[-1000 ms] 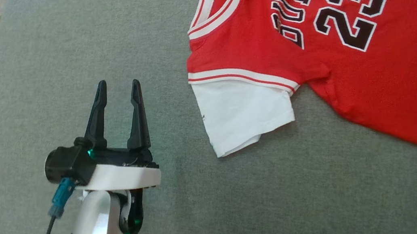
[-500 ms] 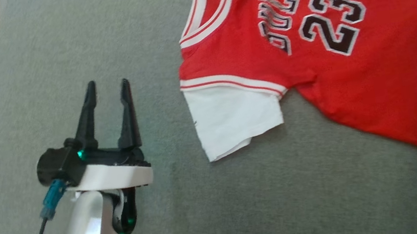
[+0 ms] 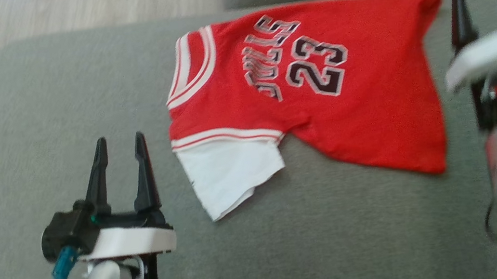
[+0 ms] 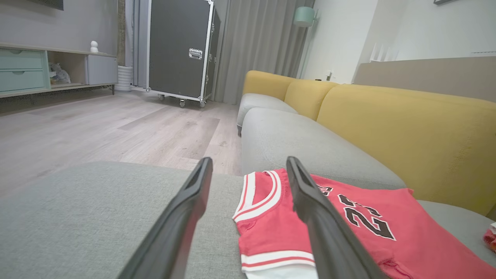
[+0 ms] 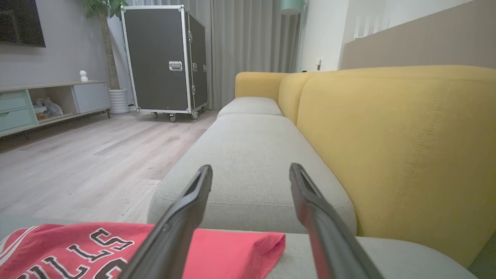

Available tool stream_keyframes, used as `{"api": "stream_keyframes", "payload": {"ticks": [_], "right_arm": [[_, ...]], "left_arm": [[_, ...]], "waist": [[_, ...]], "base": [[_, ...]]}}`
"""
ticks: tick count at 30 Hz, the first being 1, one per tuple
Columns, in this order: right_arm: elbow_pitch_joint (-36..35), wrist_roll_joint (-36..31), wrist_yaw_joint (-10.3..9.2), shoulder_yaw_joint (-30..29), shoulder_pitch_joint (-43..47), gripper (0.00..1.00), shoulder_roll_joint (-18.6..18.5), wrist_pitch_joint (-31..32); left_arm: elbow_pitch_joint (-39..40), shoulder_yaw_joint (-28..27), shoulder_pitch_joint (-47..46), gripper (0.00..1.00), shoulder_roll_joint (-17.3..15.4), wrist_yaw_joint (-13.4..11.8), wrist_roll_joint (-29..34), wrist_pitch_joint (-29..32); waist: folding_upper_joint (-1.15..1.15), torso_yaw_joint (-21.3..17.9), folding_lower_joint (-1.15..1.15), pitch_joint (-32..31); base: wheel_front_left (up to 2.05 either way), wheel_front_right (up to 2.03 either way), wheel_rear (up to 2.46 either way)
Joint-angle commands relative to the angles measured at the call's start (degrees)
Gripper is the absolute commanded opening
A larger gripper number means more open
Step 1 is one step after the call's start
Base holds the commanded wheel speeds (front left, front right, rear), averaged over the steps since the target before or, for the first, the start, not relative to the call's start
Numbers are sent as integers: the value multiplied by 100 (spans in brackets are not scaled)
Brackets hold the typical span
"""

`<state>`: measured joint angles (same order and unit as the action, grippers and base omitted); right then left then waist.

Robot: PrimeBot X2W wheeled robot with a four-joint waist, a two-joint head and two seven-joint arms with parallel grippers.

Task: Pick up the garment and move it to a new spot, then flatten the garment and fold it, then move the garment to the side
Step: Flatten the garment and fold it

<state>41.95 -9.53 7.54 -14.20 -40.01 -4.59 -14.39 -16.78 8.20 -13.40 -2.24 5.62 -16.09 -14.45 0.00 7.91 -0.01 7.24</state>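
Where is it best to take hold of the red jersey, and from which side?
Probably the white sleeve of the red jersey: it lies flat with a free hem on the grey cushion, close to the open left pincer. Come from the robot's left, pinching that hem.
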Motion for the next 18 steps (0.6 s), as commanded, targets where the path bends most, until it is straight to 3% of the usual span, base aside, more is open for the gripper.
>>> {"api": "stream_keyframes", "payload": {"ticks": [1,11,18], "right_arm": [[-356,188,-5,270,230,100,91,-59],[-1778,1794,-5,1214,2517,100,169,-60],[-2169,2063,-5,1520,3134,100,170,-61]], "left_arm": [[163,-212,-47,100,-66,-39,3,-55],[130,-119,451,100,-65,-172,-160,-55],[2,24,554,100,-65,-217,-227,-55]], "waist": [[0,-301,1,-313],[0,-627,1,-740],[0,-721,1,-760]], "base": [[0,0,0],[0,0,0],[0,0,0]]}}
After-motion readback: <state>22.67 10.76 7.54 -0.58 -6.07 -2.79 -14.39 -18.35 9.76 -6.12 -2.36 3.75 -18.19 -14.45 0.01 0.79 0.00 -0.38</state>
